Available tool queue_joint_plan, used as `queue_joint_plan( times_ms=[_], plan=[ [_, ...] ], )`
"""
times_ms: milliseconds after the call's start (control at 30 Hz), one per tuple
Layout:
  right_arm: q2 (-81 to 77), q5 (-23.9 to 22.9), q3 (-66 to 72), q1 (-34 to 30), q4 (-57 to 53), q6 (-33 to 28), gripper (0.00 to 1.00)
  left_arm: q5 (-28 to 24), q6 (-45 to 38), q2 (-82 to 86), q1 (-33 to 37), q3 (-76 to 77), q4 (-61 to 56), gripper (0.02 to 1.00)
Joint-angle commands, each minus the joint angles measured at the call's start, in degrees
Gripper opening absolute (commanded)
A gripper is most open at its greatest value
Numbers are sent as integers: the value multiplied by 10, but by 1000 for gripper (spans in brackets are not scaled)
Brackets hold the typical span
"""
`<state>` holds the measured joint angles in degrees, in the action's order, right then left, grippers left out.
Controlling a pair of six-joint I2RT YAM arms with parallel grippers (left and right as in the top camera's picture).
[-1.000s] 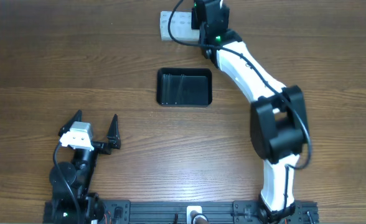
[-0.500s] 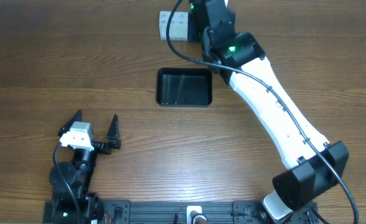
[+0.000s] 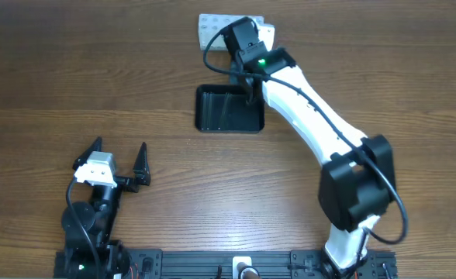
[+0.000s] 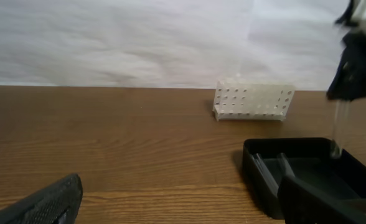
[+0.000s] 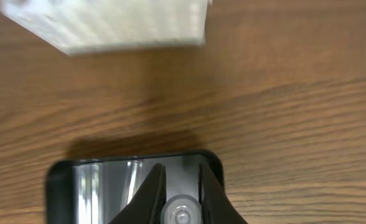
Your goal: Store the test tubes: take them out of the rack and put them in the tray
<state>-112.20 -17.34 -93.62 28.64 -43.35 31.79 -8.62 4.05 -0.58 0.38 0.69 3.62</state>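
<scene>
Matt wood-grain table point(image 3: 57, 77), glossy black plastic tray point(image 3: 198, 112), clear test tube point(image 5: 180, 214), maybe glass

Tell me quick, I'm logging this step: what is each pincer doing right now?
Left pincer: open, holding nothing.
Right pincer: shut on a test tube, over the tray.

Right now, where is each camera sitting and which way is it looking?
Top view: fixed overhead, looking down on the table; shows left arm, right arm, test tube rack, tray.
Left wrist view: on the left arm's wrist, low, facing across the table; open left gripper at its edge.
Right wrist view: on the right wrist, facing down; right gripper holds a test tube over the tray.
Shared: all three show rack and tray.
</scene>
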Motion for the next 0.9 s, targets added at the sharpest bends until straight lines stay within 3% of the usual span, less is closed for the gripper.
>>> queue_joint_plan(
  times_ms=[33, 567, 633, 733, 900],
  plan=[
    [-43, 21, 2, 0, -7, 21, 73, -3, -8, 4, -3, -3, 0, 1000],
    [-93, 30, 3, 11, -12, 44, 126, -3, -8, 4, -3, -3, 0, 1000],
    [-93, 32, 3, 11, -12, 44, 180, -3, -8, 4, -3, -3, 0, 1000],
    [-93, 31, 3, 13, -8, 44, 338, -3, -8, 4, -3, -3, 0, 1000],
    [-88, 16, 2, 18, 13, 37, 470, -3, -8, 4, -3, -3, 0, 1000]
  ],
)
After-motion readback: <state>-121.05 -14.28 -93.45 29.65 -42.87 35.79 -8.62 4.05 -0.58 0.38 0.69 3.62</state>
